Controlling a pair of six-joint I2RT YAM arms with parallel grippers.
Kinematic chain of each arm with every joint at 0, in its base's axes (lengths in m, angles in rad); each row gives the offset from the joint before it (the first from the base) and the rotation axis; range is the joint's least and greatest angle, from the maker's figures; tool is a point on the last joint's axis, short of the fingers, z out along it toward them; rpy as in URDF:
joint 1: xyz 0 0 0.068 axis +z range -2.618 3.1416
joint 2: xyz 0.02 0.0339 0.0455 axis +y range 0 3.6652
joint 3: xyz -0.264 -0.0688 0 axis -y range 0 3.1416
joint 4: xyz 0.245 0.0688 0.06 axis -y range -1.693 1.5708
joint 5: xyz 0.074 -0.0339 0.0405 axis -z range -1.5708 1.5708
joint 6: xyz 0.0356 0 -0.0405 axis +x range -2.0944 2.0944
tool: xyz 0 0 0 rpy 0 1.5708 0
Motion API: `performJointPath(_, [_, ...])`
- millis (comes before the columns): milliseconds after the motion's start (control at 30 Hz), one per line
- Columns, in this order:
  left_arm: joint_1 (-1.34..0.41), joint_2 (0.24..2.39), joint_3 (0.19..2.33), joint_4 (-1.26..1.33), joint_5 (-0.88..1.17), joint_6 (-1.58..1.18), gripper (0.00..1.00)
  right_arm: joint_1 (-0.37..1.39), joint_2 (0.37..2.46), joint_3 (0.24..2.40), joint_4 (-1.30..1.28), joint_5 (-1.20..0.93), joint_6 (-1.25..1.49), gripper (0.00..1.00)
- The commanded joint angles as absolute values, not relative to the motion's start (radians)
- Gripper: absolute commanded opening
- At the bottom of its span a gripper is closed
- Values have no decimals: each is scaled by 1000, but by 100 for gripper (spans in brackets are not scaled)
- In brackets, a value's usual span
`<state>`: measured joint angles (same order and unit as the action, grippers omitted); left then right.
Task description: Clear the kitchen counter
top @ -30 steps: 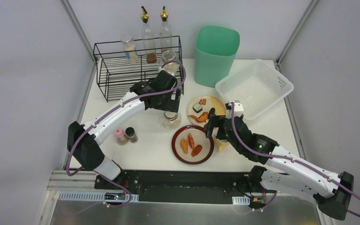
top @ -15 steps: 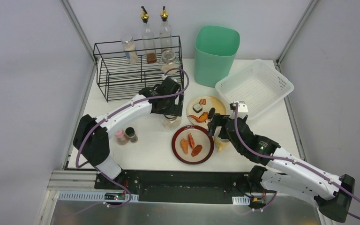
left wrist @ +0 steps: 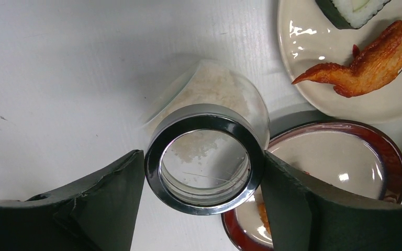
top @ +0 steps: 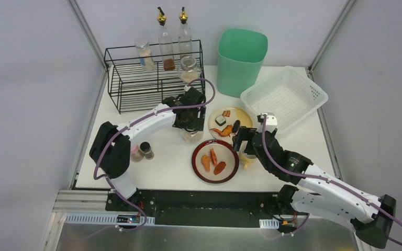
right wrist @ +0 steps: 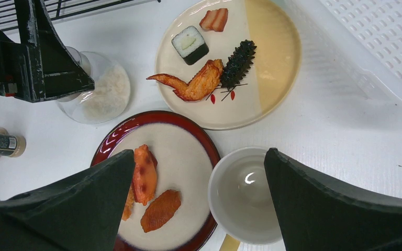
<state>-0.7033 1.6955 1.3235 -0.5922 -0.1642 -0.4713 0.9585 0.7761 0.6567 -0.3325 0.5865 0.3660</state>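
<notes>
Surveying the kitchen counter (top: 162,175): finds it white and rail-edged, loaded at centre with two plates, a cup and a jar. Judges clearing far from finished.

Records a change on the left arm: elbow swung inward within the last second, left gripper (left wrist: 204,183) brought down around the glass jar (left wrist: 209,99), which stands at counter centre just left of the cream plate (right wrist: 277,57). Reads this as a pick begun, likely bound for the black wire rack (top: 136,89) at the far left corner.

Finds the left jaws narrowed from full spread to jar width, pads (left wrist: 120,198) meeting the metal lid ring on both sides. Cannot confirm firmness; sees no lift.

Finds the right gripper (right wrist: 199,157) spread wide, holding nothing, above the red-rimmed plate (right wrist: 159,115) and yellow cup (right wrist: 241,193) toward the near edge.
</notes>
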Motion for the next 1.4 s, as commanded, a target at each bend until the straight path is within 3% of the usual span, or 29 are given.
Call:
performJointPath(0, [-704, 1672, 1352, -585, -172, -466, 75, 953, 781, 662, -299, 591, 378, 99])
performJointPath(333, [-706, 1637, 1359, -600, -185, -459, 72, 951, 785, 661, -295, 584, 379, 99])
performJointPath(433, [-706, 1631, 1367, -609, -190, -453, 67, 951, 783, 660, -295, 583, 378, 99])
performJointPath(567, [-709, 1620, 1384, -631, -207, -448, 41, 951, 780, 657, -293, 581, 380, 99])
performJointPath(733, [-710, 1590, 1417, -667, -256, -434, 0, 949, 777, 657, -292, 575, 382, 99])
performJointPath(1367, [-643, 1599, 1903, -888, -391, -267, 0, 949, 784, 654, -286, 547, 386, 99])
